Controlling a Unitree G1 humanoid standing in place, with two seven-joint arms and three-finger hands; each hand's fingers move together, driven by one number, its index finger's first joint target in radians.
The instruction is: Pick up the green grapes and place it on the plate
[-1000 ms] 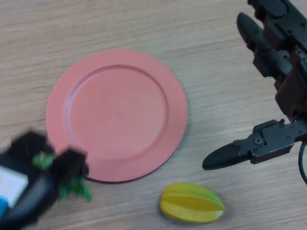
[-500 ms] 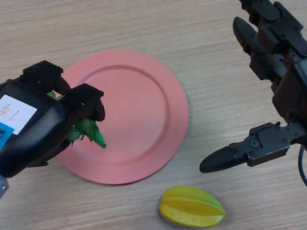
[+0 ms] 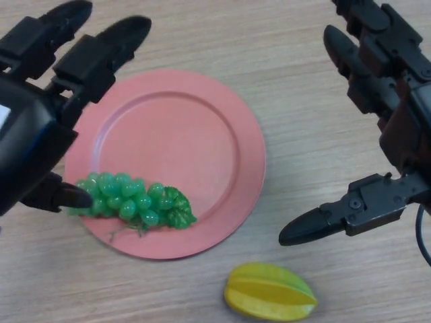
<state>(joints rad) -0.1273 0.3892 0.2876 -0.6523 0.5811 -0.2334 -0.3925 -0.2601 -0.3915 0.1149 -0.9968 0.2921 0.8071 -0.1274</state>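
The bunch of green grapes (image 3: 131, 202) with its leaf lies on the lower left part of the pink plate (image 3: 195, 141) in the head view. My left hand (image 3: 40, 114) hovers over the plate's left rim, its fingers straight and spread. Its thumb tip sits right by the left end of the bunch, which lies free of the fingers. My right hand (image 3: 384, 101) stays at the right of the view, open and holding nothing, well clear of the plate.
A yellow starfruit (image 3: 269, 291) lies on the wooden table (image 3: 296, 40) just below the plate's lower right rim, near the front edge of the view.
My left hand carried the grapes from the lower left onto the plate, then opened and let them go. The bunch now rests on the plate. The right hand barely moved.
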